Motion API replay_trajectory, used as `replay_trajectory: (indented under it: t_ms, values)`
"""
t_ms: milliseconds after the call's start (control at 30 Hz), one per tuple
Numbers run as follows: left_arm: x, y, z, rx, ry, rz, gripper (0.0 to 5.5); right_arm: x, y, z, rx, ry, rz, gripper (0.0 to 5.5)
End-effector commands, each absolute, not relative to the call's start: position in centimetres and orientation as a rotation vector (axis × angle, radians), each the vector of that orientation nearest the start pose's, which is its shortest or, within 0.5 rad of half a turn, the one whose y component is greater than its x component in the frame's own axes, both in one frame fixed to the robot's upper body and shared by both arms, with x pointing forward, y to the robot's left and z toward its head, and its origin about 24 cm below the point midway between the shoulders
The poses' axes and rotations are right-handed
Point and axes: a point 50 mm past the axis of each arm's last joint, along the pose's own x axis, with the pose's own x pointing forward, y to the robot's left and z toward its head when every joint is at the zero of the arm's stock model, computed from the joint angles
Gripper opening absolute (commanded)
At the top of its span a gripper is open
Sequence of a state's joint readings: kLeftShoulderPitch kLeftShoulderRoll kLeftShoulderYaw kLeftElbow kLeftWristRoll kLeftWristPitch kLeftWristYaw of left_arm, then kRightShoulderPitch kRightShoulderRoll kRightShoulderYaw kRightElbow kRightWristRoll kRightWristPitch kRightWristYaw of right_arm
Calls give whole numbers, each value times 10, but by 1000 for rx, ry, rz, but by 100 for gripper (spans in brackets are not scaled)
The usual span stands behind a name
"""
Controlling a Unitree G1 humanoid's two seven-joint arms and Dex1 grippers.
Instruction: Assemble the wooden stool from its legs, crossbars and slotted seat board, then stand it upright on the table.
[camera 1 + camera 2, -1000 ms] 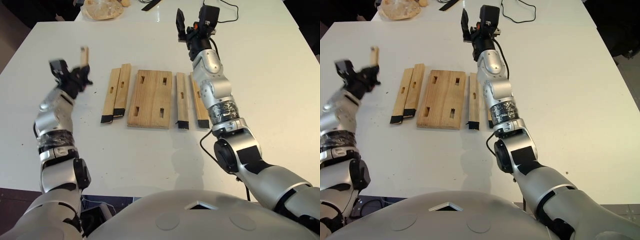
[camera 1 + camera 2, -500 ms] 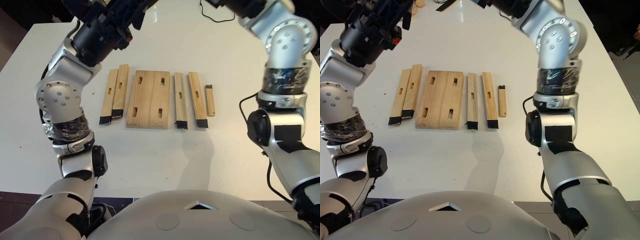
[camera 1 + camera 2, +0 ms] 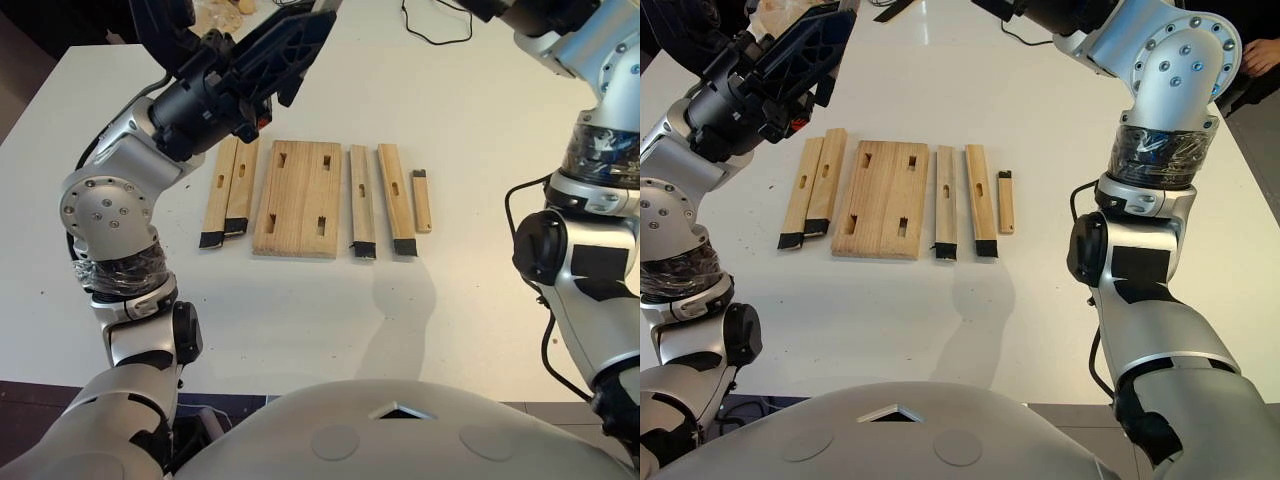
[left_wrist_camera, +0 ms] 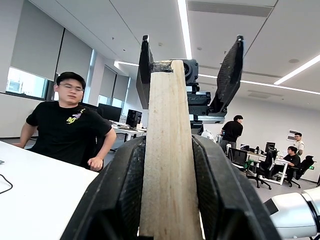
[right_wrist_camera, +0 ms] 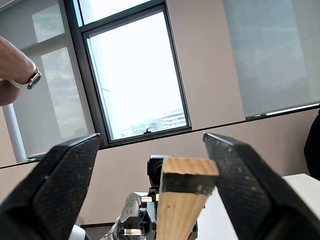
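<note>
The slotted seat board point(image 3: 298, 197) lies flat on the white table point(image 3: 470, 110). Two legs point(image 3: 230, 185) lie left of it and two legs point(image 3: 378, 198) right of it. A short crossbar point(image 3: 421, 200) rests beside the right pair. My left gripper point(image 4: 180, 156) is raised above the table's back left, shut on a wooden crossbar point(image 4: 167, 150) that runs along one finger point(image 3: 290, 40). My right gripper point(image 5: 150, 137) is lifted high on the right and is open around the end of the same crossbar point(image 5: 182, 210). The two grippers face each other in the air.
A crumpled bag point(image 3: 215, 10) and a black cable point(image 3: 430, 35) lie at the table's far edge. My raised right arm point(image 3: 605, 110) hangs over the table's right side. Bare table surface stretches in front of the parts.
Both arms have risen from the table's far side into the air. The left gripper has swung in over the left legs; the right arm has pulled away rightward, uncovering the short crossbar.
</note>
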State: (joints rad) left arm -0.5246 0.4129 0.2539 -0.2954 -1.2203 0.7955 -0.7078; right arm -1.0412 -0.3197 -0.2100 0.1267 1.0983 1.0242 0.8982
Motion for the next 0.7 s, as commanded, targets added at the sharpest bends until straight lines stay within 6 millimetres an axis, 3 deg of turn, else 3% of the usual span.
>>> replay_trajectory:
  t_ms: [33, 467, 700]
  values:
    - [258, 152, 235, -509, -258, -1322, 131, 301, -98, 294, 494, -107, 1627, 342]
    - [255, 156, 229, -489, -245, -1322, 131, 304, -114, 283, 481, -81, 1585, 137]
    - [257, 158, 228, -487, -235, -1318, 131, 301, -118, 282, 480, -85, 1589, 129]
